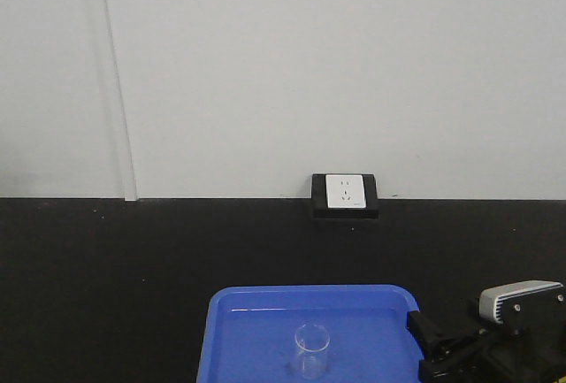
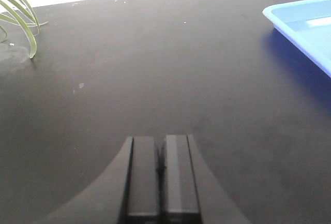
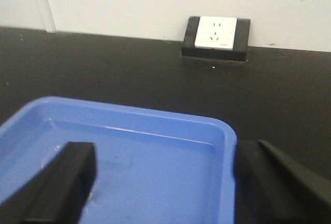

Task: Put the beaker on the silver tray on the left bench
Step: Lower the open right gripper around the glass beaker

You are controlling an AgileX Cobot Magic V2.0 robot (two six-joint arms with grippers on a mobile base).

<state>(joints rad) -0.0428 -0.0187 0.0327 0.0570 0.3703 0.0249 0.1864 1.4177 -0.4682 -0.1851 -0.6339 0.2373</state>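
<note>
In the front view a white wall (image 1: pixel 292 65) fills the upper half and the black bench (image 1: pixel 106 277) runs across the lower half; a white socket in a black housing (image 1: pixel 345 194) sits at the foot of the wall, just right of centre; at the bottom centre lies a blue tray (image 1: pixel 265 312), and the beaker (image 1: pixel 311 350) stands upright inside it, near the middle of its floor; the right gripper (image 1: pixel 427 348) shows at the lower right, beside the tray's right rim, its jaws spread and holding nothing.

In the left wrist view the left gripper (image 2: pixel 161 178) fills the bottom centre, its two pads pressed together with nothing between them, above bare bench top; a corner of the blue tray shows at the upper right; green plant leaves (image 2: pixel 18 12) hang in at the upper left.

In the right wrist view the right gripper's black fingers (image 3: pixel 62 182) stand far apart at the lower corners, over the blue tray; the socket sits at the upper centre.
</note>
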